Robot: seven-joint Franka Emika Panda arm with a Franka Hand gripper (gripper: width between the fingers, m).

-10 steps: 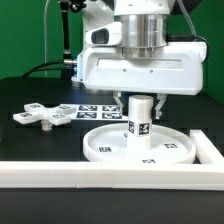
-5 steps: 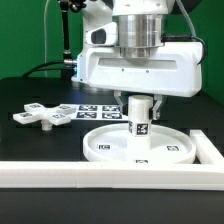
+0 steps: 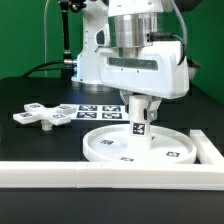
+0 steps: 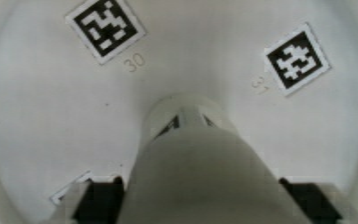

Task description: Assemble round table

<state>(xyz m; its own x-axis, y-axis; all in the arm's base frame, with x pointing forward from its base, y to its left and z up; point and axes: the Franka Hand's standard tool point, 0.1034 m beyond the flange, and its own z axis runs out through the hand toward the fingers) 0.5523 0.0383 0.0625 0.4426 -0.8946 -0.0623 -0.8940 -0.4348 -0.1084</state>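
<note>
Black tabletop (image 3: pixel 25 95): claw (image 3: pixel 140 101) clamps short white cylinder leg (image 3: pixel 139 126) on wide rimmed white disc (image 3: pixel 100 150); flat cross-shaped base (image 3: pixel 40 116) lies apart, unattached.

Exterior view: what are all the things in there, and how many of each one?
round disc: one, white with square tags, on the table just behind the front wall.
leg: one, white short cylinder with a tag, standing on the disc's middle.
cross-shaped base: one, white, lying at the exterior view's left, apart from the disc.
marker board: one, white with black tags, flat behind the disc.
border wall: one, white, along the front and the exterior view's right.
table: one, black.
robot arm: one, white and silver, above the disc.
fingers: two, silver-grey with black pads, shut on the leg.
</note>
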